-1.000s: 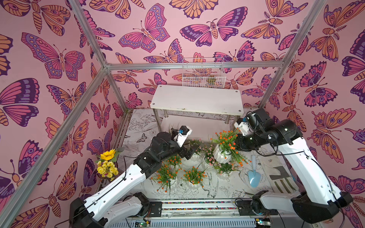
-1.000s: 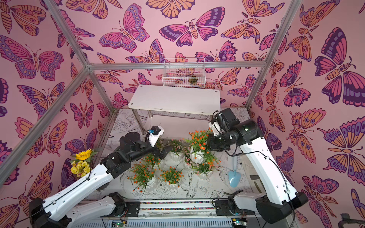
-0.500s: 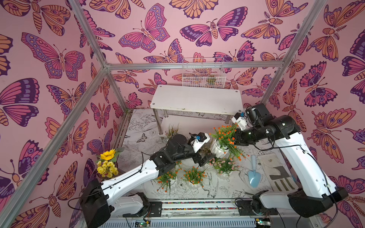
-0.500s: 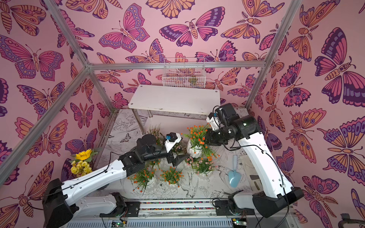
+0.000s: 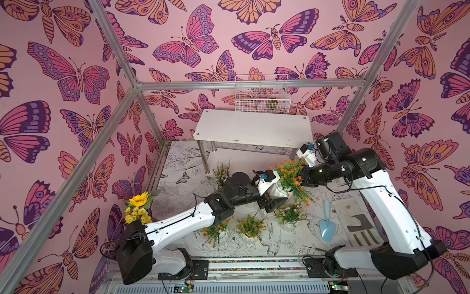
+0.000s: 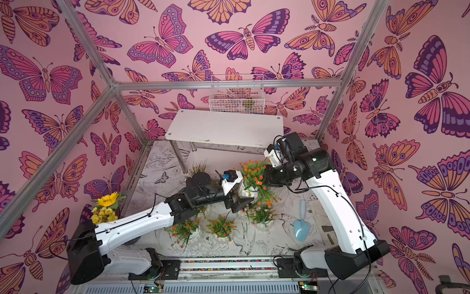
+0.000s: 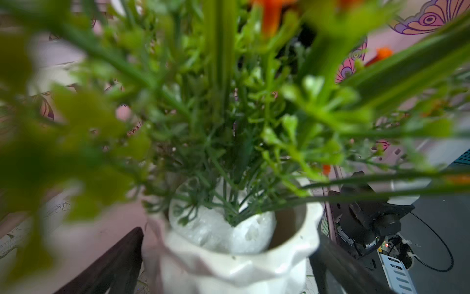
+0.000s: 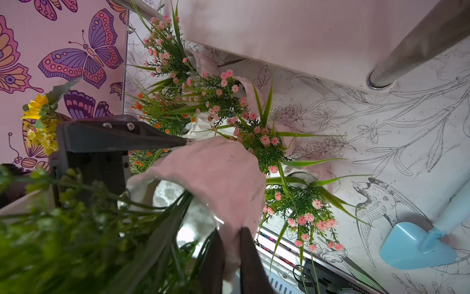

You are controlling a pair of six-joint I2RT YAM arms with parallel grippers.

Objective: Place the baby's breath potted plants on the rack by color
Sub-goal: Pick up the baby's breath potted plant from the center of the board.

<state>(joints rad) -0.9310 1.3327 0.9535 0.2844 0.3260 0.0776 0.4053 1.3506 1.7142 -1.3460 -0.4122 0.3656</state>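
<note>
from where i stand, the right gripper [image 8: 232, 254] has its jaws clenched on the rim of an orange-flowered pot [image 8: 211, 173]. it holds the pot above the other plants, in front of the rack [image 5: 251, 127], whose top board is bare. the left gripper [image 7: 229, 244] has its jaws released and spread wide, one on each side of that same pot. i can't tell whether either jaw touches the ribbed wall. it looks to me like a hand-over. to do it well, i'd want the left jaws to close squarely on the pot's body, below the rim and clear of the stems. they should be firm before the right jaws let go. a pinch on the rim alone lets a pot swing, so i'd keep it upright and move slowly. after that it belongs on the rack with the other orange ones, pink kept to its own board. an orange plant [image 5: 216, 230] and a second orange plant [image 5: 250, 226] wait at the front of the tabletop [image 5: 175, 198]. a pink plant [image 5: 291, 213] stands near the held pot and another pink plant [image 5: 221, 170] stands by a rack leg. as for writing, i see no brand or label on the pots or the rack. a small printed mark on the hardware at the tabletop's front edge is too small to read.
</note>
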